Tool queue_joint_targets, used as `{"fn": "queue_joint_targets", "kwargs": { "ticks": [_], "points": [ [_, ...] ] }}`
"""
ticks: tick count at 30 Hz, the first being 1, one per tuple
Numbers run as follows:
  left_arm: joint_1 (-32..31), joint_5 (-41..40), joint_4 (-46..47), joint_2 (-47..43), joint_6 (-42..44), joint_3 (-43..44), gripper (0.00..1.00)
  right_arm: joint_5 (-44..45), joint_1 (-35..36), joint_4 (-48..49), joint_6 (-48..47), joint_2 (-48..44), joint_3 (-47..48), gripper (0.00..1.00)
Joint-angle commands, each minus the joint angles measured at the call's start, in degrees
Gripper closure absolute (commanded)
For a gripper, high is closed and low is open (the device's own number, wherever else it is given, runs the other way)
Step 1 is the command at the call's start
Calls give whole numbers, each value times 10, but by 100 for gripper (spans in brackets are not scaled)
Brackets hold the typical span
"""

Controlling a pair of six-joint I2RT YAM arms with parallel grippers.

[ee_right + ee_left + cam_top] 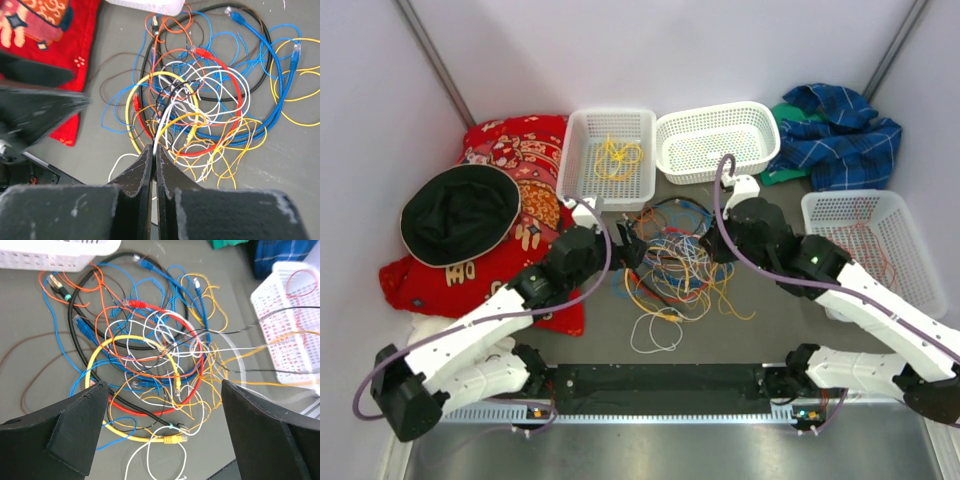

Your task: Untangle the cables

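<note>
Centre of table (775, 330): cables (665, 265) in one knotted heap.
Judged light, limp, snag-prone; best taken at a free loop. State: right gripper (155, 156) pinches white strand (161, 120), left gripper (162, 385) gapes.

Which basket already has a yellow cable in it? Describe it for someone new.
Find the red patterned cloth with the black hat on the left. The white rectangular basket right beside it is the one. Unlike the rounded basket to its right, it holds a coiled yellow cable.
</note>
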Motion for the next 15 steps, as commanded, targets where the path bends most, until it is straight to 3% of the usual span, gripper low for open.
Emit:
{"fn": "queue_joint_targets", "kwargs": {
  "ticks": [1,7,15],
  "points": [
    [9,19,41,66,-4,22,3,8,7,0,7,-29,0,100],
    [48,17,48,161,-51,24,7,12,7,-2,7,-35,-19,100],
    [114,73,155,292,-79,63,15,8,7,12,5,-45,-39,100]
  ]
}}
